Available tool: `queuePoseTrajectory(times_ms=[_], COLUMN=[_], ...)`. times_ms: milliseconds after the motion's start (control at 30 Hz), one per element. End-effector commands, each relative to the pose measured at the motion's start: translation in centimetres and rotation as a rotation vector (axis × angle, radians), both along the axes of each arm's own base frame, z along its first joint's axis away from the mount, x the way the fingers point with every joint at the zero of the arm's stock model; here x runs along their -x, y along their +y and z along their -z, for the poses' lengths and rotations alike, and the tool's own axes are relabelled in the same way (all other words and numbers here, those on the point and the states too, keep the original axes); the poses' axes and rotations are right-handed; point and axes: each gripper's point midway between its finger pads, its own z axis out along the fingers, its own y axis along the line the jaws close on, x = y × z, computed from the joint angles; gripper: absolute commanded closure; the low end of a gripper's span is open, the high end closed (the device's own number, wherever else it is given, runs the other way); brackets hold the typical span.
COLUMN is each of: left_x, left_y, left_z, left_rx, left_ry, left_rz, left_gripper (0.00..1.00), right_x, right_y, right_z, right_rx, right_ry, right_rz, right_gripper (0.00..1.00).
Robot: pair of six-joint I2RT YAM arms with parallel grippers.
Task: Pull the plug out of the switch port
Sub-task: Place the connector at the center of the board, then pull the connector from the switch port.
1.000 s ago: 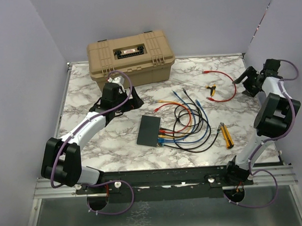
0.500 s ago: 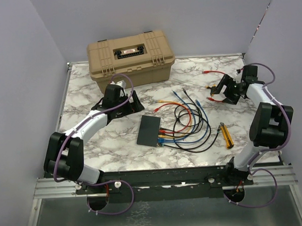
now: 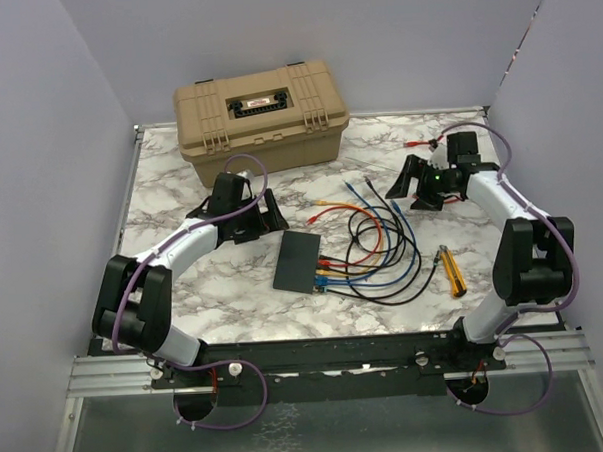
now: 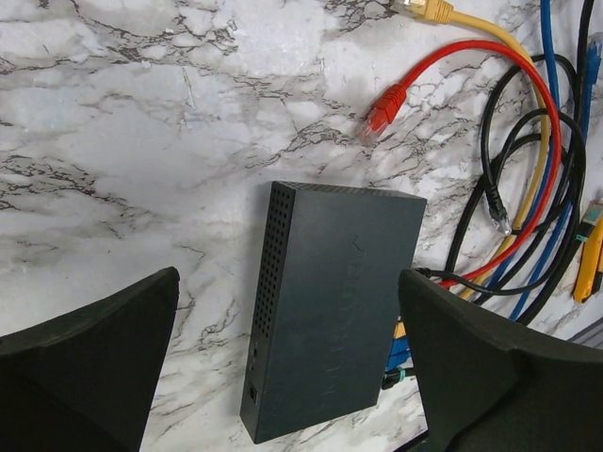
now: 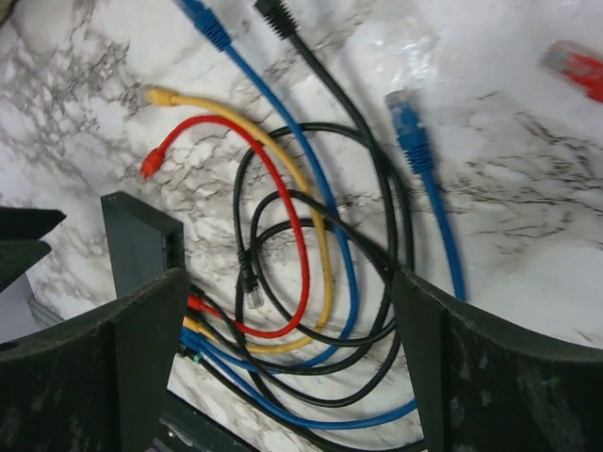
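The switch (image 3: 299, 261) is a flat black box lying mid-table, with several coloured plugs (image 3: 329, 271) in the ports on its right edge. Their cables (image 3: 383, 247) loop to the right, loose ends pointing toward the back. My left gripper (image 3: 243, 224) hovers open just back-left of the switch. In the left wrist view the switch (image 4: 339, 301) lies below the left gripper (image 4: 287, 282), apart from both fingers. My right gripper (image 3: 412, 193) hangs open above the cable loops' far side. The right wrist view shows the cables (image 5: 311, 235), the switch (image 5: 141, 240) and a red plug (image 5: 198, 303) below the right gripper (image 5: 290, 281).
A large tan toolbox (image 3: 262, 113) stands at the back, behind the left gripper. A yellow-handled tool (image 3: 452, 271) lies right of the cable loops. A separate red cable (image 3: 418, 144) lies at the back right, by the right arm. Walls close in the table on three sides.
The right arm has swung left from the back-right corner to above the cables, its jaws widening. The left gripper has shifted slightly nearer and lower, toward the switch.
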Motion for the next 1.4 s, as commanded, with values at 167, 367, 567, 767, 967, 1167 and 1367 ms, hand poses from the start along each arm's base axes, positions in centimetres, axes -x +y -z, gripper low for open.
queuePoseTrajectory(times_ms=[167,367,567,767,967,1167,1367], left_x=[1.7,2.3,2.8,3.2,3.3,3.7,4.1], left_y=[1.0,1.4,1.4,1.3,1.3,0.9,0.6], left_z=[2.5,3.6,4.8,5.3,5.5,5.9,6.3], left_rx=[-0.029,-0.049,-0.061,-0.064,-0.066,-0.042,-0.014], left_ry=[0.102,0.149,0.19,0.202,0.204,0.212,0.219], left_rz=[-0.03,-0.057,-0.045,-0.021,-0.002,-0.002,-0.003], left_gripper=[0.04,0.07,0.1,0.1,0.11,0.15,0.16], right_x=[2.7,3.4,4.2,4.8,5.9,6.7,7.2], right_y=[5.7,7.7,10.1,12.7,15.7,17.6,18.4], right_z=[-1.3,-1.5,-1.2,-1.4,-0.9,-0.1,0.5], right_rx=[-0.086,-0.129,-0.164,-0.203,-0.246,-0.278,-0.287], right_ry=[-0.003,0.008,0.024,0.031,0.07,0.108,0.143], right_rz=[-0.21,-0.287,-0.366,-0.438,-0.525,-0.577,-0.612], right_gripper=[0.08,0.08,0.08,0.07,0.07,0.09,0.11])
